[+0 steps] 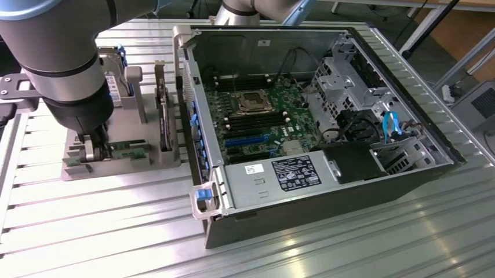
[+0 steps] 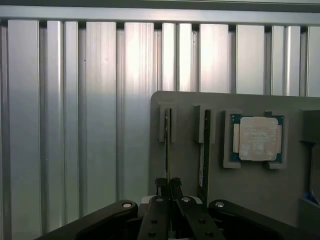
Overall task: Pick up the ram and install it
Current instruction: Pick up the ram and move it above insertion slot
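Observation:
The ram (image 1: 127, 150), a slim green stick, stands on edge in a slot of the grey parts holder (image 1: 124, 168) at the exterior view's left. My gripper (image 1: 97, 152) has come down near the middle of it, beside the open computer case (image 1: 325, 116). Seen from the wrist, the ram (image 2: 167, 145) is a thin edge-on line running from its slot down between my fingertips. My gripper (image 2: 169, 186) is shut on it, jaws pressed against both faces. The stick still sits in its slot.
A second ram stick (image 1: 162, 119) stands on edge in the holder beside the ram, also edge-on at the wrist (image 2: 206, 150). A square silver processor chip (image 2: 257, 138) lies in its pocket. The motherboard (image 1: 263, 116) with dark memory slots (image 1: 251, 123) lies inside the case.

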### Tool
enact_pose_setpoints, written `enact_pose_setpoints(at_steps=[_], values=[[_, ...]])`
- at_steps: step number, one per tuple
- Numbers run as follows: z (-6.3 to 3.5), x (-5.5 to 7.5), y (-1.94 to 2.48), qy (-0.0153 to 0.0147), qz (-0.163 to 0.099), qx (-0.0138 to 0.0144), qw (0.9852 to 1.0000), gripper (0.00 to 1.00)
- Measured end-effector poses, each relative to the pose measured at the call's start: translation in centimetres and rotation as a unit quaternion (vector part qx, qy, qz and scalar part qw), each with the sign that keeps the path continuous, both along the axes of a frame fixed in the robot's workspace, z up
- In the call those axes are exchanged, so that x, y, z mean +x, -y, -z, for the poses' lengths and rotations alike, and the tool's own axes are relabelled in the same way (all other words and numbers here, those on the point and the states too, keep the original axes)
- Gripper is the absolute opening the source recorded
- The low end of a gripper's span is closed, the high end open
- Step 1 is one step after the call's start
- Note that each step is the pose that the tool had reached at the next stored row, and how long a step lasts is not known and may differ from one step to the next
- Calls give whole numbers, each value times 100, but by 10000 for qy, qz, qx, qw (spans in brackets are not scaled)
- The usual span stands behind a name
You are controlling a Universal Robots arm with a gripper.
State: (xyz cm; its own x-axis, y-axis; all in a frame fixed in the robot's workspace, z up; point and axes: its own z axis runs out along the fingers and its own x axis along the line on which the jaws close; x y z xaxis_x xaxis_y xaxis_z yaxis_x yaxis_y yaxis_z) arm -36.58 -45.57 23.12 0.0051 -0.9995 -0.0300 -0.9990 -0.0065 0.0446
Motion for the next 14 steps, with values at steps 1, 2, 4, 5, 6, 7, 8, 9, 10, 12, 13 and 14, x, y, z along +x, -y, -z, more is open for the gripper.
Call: enact_pose_setpoints(at_steps=[1,2,4,5,6,7,8,9,10,12,13,14], values=[[-2,0,0,1,0,1,10000,12],[-4,0,0,1,0,1,10000,12],[-9,0,0,0,0,0,10000,12],[-13,0,0,0,0,0,10000,12],[-16,0,0,0,0,0,10000,12],[-19,0,0,0,0,0,10000,12],[-21,0,0,0,0,0,10000,12],[-25,0,0,-1,0,-1,10000,12],[-28,0,0,-1,0,0,10000,12],[-39,0,0,-1,0,-1,10000,12],[-45,-1,0,-2,0,-1,10000,12],[-50,0,0,-1,0,-1,10000,12]])
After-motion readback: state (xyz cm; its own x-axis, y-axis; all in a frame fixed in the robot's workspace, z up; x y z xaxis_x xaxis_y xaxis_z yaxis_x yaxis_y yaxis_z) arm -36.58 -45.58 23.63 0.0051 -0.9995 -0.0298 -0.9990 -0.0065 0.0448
